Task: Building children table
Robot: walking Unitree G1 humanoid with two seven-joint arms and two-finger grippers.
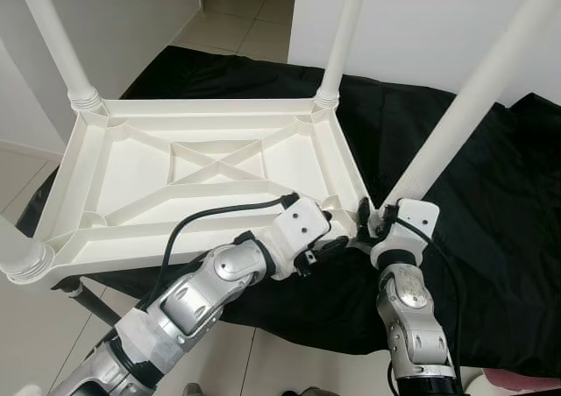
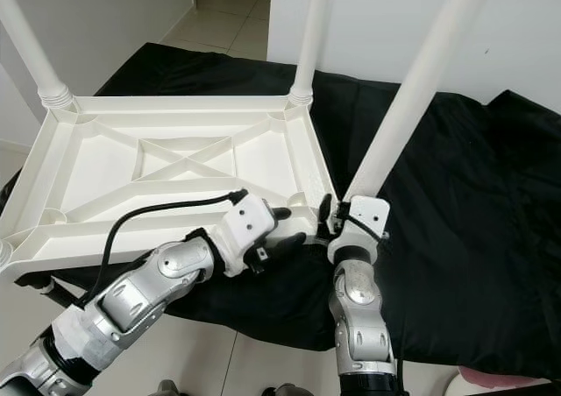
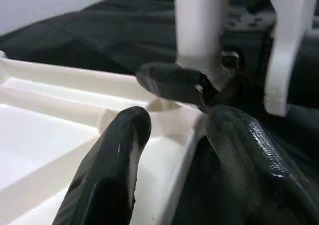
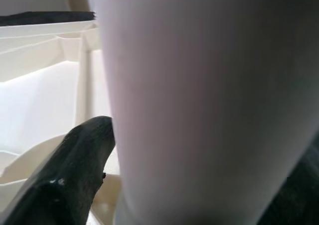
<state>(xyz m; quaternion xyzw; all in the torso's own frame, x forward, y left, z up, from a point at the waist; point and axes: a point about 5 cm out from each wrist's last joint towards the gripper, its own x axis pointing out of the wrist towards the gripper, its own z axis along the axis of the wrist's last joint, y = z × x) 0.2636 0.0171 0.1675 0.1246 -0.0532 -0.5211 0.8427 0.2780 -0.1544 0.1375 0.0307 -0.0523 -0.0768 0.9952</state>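
Children's table, white plastic, lies upside down on a black cloth over a low surface, ribbed underside up, long axis running left-right, near-left corner overhanging the cloth toward the robot, four white legs pointing up, including the near-right leg at its corner. Left pincer straddles the near rim by that corner, fingers parted, one inside and one outside; right pincer is clamped on the near-right leg's base, fingers on either side. Pale tiled floor around, white walls behind, open doorway beyond.
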